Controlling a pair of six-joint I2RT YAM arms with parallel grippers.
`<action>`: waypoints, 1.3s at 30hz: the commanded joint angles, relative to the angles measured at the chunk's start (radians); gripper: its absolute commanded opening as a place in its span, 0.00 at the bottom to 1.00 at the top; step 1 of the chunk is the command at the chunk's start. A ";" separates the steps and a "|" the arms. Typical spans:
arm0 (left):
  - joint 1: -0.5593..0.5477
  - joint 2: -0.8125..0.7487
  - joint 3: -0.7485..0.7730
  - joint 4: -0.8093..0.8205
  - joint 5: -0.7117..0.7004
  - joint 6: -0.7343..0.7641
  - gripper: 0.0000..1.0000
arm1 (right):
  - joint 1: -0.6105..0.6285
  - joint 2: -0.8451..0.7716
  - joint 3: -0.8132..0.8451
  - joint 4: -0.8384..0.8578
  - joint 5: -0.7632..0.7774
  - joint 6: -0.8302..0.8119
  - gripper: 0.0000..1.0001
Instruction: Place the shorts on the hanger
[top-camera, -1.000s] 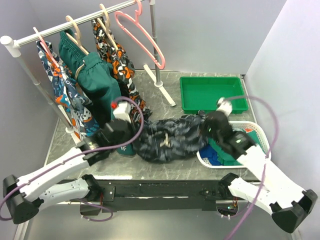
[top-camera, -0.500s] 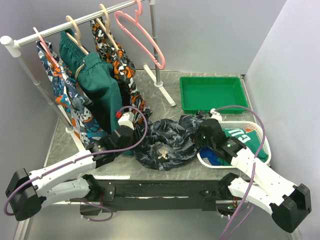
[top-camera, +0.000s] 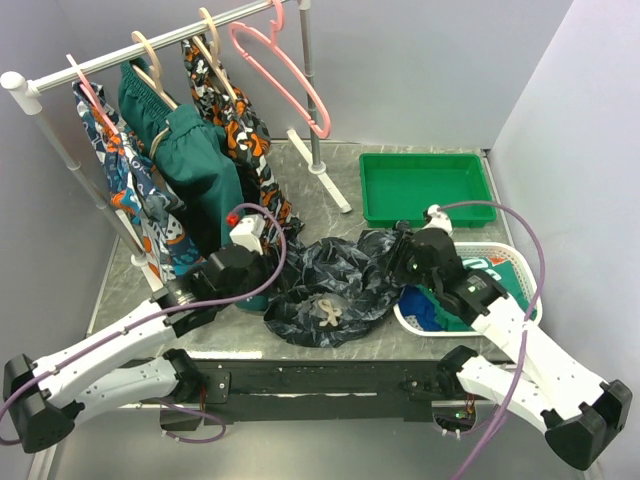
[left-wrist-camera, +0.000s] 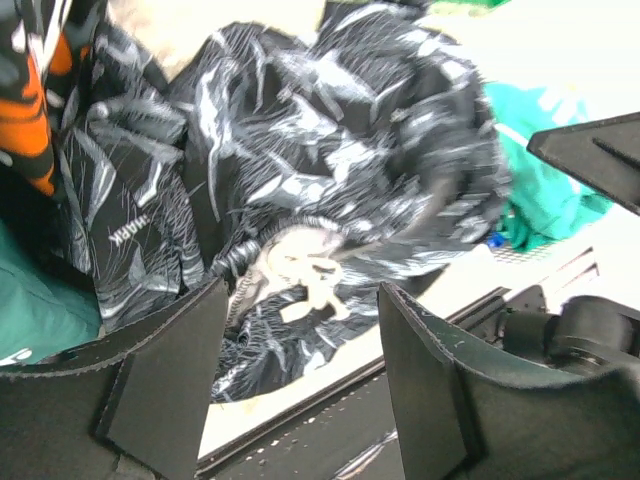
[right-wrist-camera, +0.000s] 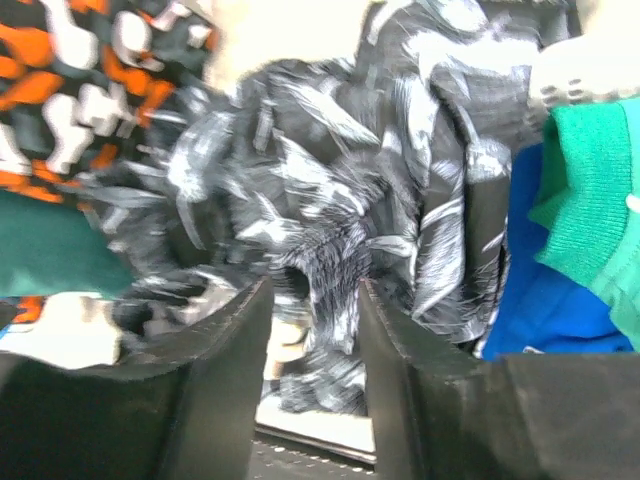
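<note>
So, top view first: both arms reach in low over the worktop (top-camera: 120, 290). The left tool (top-camera: 268, 290) is at the left edge of the shorts (top-camera: 335, 290), and the right tool (top-camera: 398, 262) is at their right edge, just beside the white basket (top-camera: 527, 275). Compared with half a second back, the left wrist has backed off a bit toward the hanging clothes. The shorts have slumped into a rounder heap with the white drawstring (top-camera: 328, 310) lying on top. The hanger (top-camera: 290, 75) is up on the rail, well apart from all this.

Left wrist view: the tool (left-wrist-camera: 300, 300) is spread wide and gripping nothing, with the shorts (left-wrist-camera: 330, 150) lying just beyond its fingers.

Right wrist view: the tool (right-wrist-camera: 312, 290) is partly open and empty, just short of a bunched fold of the shorts (right-wrist-camera: 330, 170), with blue cloth (right-wrist-camera: 530, 300) off to the right.
</note>
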 joint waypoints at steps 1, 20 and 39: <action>0.002 -0.037 0.072 -0.053 0.008 0.048 0.66 | -0.005 -0.037 0.112 -0.021 -0.022 -0.034 0.51; 0.002 -0.020 0.182 -0.063 -0.012 0.120 0.65 | -0.028 0.681 1.126 0.127 -0.155 -0.544 0.67; 0.002 -0.009 0.187 -0.052 0.008 0.171 0.66 | -0.061 1.114 1.594 0.090 -0.286 -0.729 0.56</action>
